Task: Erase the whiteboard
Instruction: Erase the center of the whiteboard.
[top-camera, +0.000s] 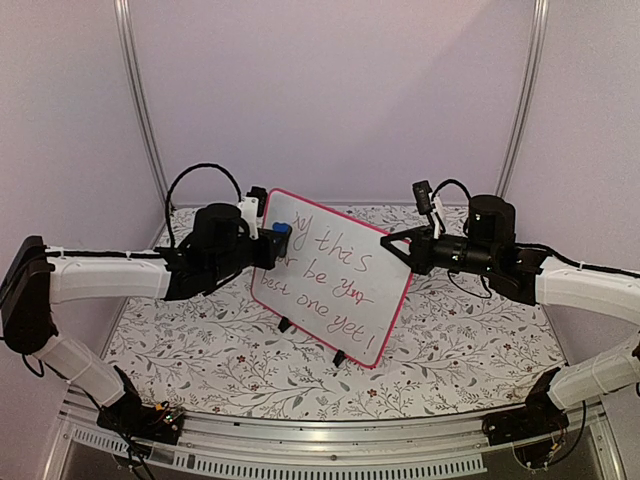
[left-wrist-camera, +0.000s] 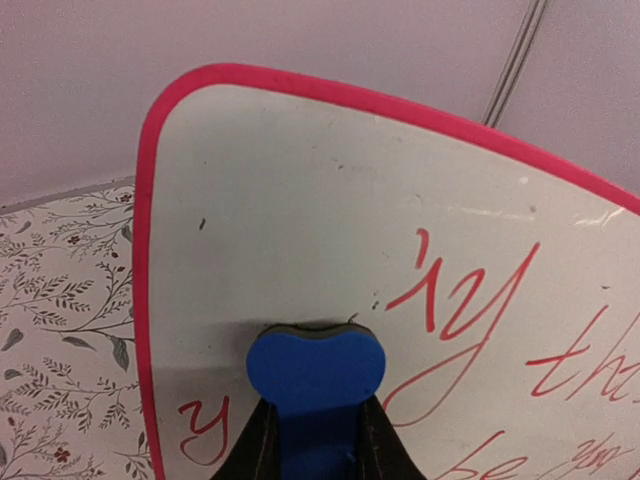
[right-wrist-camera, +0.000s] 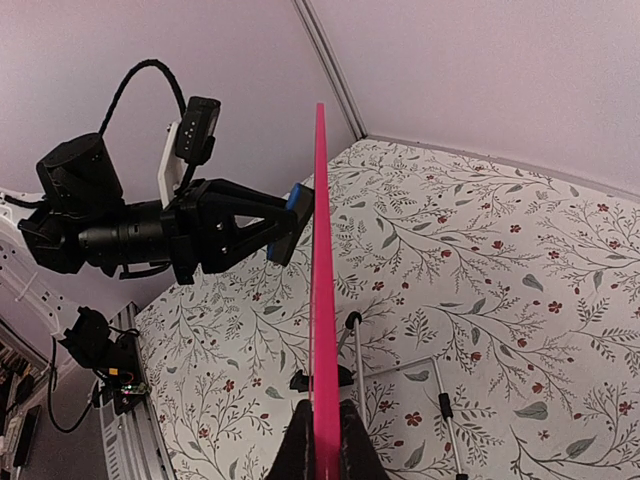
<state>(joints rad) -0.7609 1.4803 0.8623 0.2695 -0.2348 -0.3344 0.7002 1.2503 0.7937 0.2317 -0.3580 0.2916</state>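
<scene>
Floral-patterned counter (top-camera: 180, 350) carries the whiteboard (top-camera: 330, 290) at its middle, upright on black feet (top-camera: 287, 324), red writing (top-camera: 338, 262) across it. Against the board's top-left corner presses a blue eraser (top-camera: 281, 230), clamped in the left hand (top-camera: 272, 233). The right hand (top-camera: 392, 242) pinches the board's right edge, with both arms (top-camera: 100, 278) stretched inward.

The whiteboard (top-camera: 330, 275) is a shiny white board with a thin pink-red frame and round corners. It stands up on 2 small black feet (top-camera: 287, 325) on the flowery worktop (top-camera: 190, 350). Its left end is farther back than its right end. Red handwriting covers most of it, and "this" and "best one yet!" are easy to read. The top left part is bare white, and a blue eraser (top-camera: 281, 229) presses on it there. The jaws of the right gripper (top-camera: 395, 242) pinch its right edge.
</scene>
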